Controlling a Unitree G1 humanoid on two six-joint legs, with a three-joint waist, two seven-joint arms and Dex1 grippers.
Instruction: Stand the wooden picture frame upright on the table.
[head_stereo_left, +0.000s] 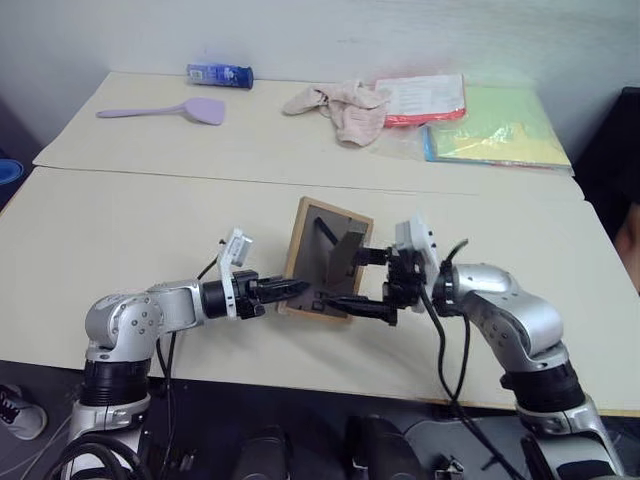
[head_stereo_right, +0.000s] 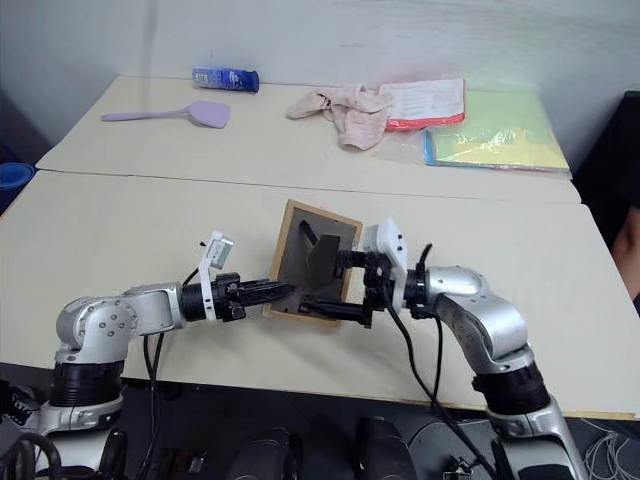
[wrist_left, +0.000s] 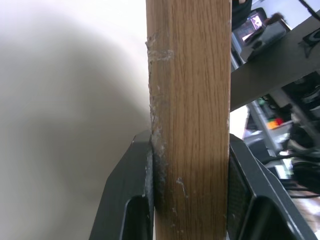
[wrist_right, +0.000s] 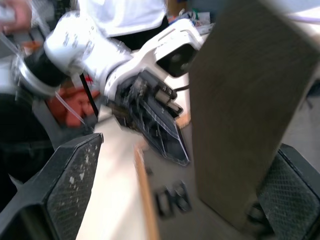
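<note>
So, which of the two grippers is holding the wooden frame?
The left gripper, shut on the wooden picture frame edge; the right gripper stands open around its stand.

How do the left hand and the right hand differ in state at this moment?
The left hand is shut on the wooden picture frame, its fingers clamping the wood edge; the right hand is open and holds nothing, its fingers spread on either side of the fold-out stand. The left hand comes at the frame's left edge, the right hand at its dark back. Both hover above the table, pointing inward at the tilted frame.
</note>
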